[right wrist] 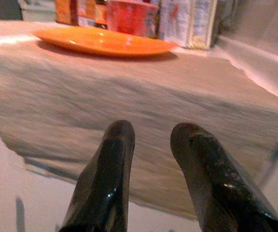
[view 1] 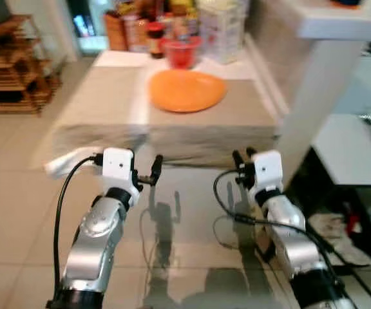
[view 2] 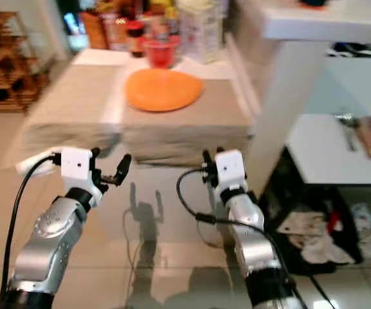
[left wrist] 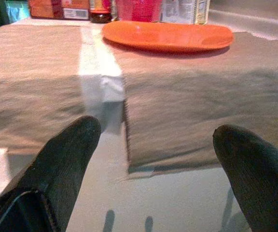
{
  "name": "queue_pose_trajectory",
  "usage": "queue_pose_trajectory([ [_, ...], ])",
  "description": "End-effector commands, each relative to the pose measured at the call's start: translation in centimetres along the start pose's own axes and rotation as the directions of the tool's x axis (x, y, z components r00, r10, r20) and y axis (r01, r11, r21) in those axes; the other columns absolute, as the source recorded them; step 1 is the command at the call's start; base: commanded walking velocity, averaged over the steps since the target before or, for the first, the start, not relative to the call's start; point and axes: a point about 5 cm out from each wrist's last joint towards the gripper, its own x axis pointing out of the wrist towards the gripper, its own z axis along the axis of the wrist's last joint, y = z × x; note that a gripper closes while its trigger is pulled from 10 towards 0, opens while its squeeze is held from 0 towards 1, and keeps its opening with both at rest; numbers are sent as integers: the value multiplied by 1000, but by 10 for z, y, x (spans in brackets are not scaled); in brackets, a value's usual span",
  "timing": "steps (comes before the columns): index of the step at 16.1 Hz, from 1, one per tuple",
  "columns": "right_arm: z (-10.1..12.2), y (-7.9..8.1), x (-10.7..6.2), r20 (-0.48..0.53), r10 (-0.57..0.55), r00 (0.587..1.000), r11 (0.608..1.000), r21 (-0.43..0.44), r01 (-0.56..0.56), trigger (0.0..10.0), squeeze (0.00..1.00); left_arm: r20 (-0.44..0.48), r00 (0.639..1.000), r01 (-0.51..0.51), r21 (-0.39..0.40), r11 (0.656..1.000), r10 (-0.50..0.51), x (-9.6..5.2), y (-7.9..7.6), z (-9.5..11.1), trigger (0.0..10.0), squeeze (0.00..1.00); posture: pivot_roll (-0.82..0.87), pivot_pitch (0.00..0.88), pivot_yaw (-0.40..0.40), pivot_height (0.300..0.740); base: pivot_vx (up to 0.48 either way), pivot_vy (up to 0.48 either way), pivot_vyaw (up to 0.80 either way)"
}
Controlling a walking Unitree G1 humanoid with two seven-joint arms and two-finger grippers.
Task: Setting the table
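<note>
Orange plate (view 1: 187,90), likely stiff, slick and breakable, best pinched at its thin rim, sits on the cloth-covered surface (view 1: 95,103) before a red cup (view 1: 180,51), as the wide-open, empty left claw (view 1: 153,170) and narrowly parted, empty right claw (view 1: 242,158) hover short of it.

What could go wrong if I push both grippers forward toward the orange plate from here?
1. Both placemats overhang the near table edge; the left gripper and right gripper sit close in front and could snag or drag them, shifting the orange plate.
2. The red cup and bottles crowd right behind the plate, so pushing it back may topple them.
</note>
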Motion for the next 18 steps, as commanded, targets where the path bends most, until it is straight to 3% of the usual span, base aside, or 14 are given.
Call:
queue_pose_trajectory([
  [1,-7,-6,-3,-30,-14,999,1000,-10,14,10000,0,16,999,29,3,1000,-29,2,-9,4,10000,0,-45,0,20,736,0,0,0],
  [4,-5,-6,2,-25,-14,1000,999,-29,13,10000,0,45,998,40,1,999,-40,4,-11,9,10000,0,-44,0,18,736,363,314,0],
  [5,-3,-6,3,-18,-11,1000,999,-30,11,10000,1000,47,998,40,10,999,-40,5,-11,10,10000,0,-44,0,16,736,289,386,0],
  [7,-4,-6,4,-23,-15,1000,999,-36,14,10000,1000,46,998,34,13,999,-35,6,-11,10,10000,0,-42,0,14,736,124,427,0],
  [9,-4,-5,5,-18,-1,1000,999,-45,1,10000,1000,42,999,4,17,1000,-5,6,-10,9,10000,0,-38,0,13,736,0,0,0],
  [18,-5,-3,8,-20,-1,1000,997,-79,-1,10000,1000,54,997,45,61,997,-48,6,-16,11,10000,0,-30,0,13,736,0,0,0],
])
